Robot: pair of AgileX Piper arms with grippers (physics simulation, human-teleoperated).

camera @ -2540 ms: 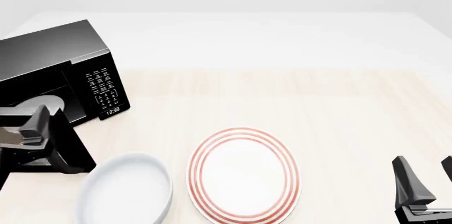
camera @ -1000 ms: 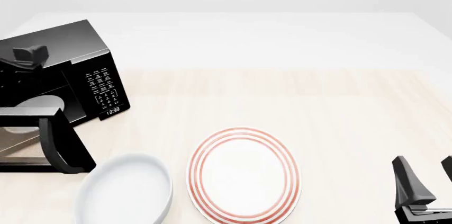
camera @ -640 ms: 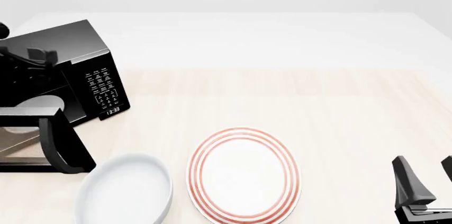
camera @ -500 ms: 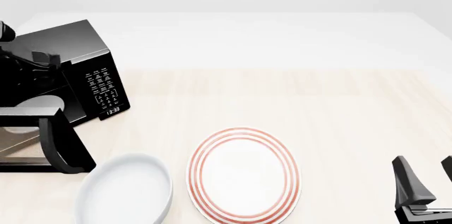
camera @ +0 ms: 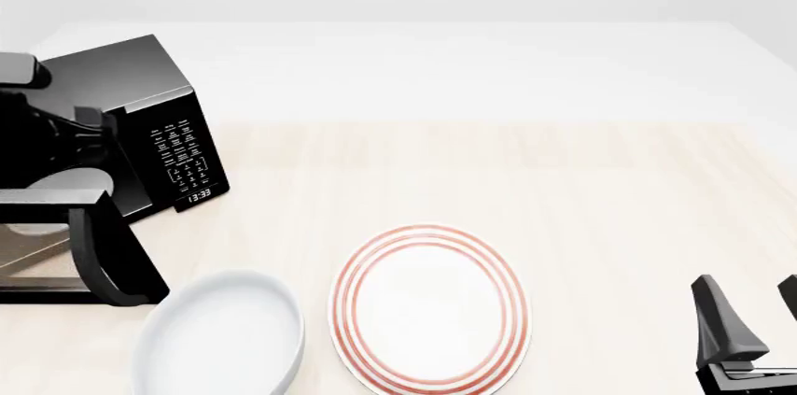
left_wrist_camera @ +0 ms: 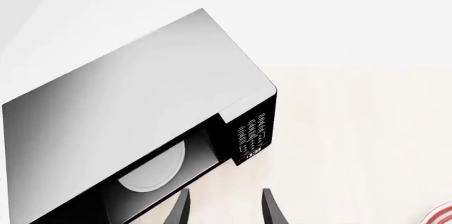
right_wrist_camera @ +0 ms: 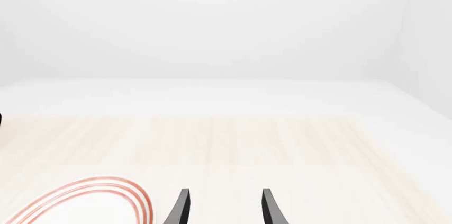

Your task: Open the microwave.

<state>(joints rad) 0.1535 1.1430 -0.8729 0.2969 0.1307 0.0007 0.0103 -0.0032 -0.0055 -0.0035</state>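
The microwave (camera: 125, 73) is a glossy black box at the table's far left, with a white-labelled keypad (camera: 181, 148) and a small clock. Its door (camera: 106, 260) stands swung open toward me, and the pale turntable (camera: 77, 182) shows inside. The left wrist view looks down on the microwave (left_wrist_camera: 134, 91) and its turntable (left_wrist_camera: 152, 168). My left gripper (left_wrist_camera: 224, 204) is open and empty, held high above the microwave, touching nothing. My left arm (camera: 44, 124) shows dark over the oven's top. My right gripper (camera: 753, 320) is open and empty at the front right, also seen in the right wrist view (right_wrist_camera: 222, 204).
A white plate with red rings (camera: 430, 306) lies at the front middle, and its edge shows in the right wrist view (right_wrist_camera: 92, 197). A white bowl (camera: 224, 334) sits left of it, close to the open door. Pale wooden tabletop (camera: 561, 190) stretches to the right.
My left arm has let go at the door's edge, risen and pulled back above the microwave. The door stays open. The right arm has not moved.
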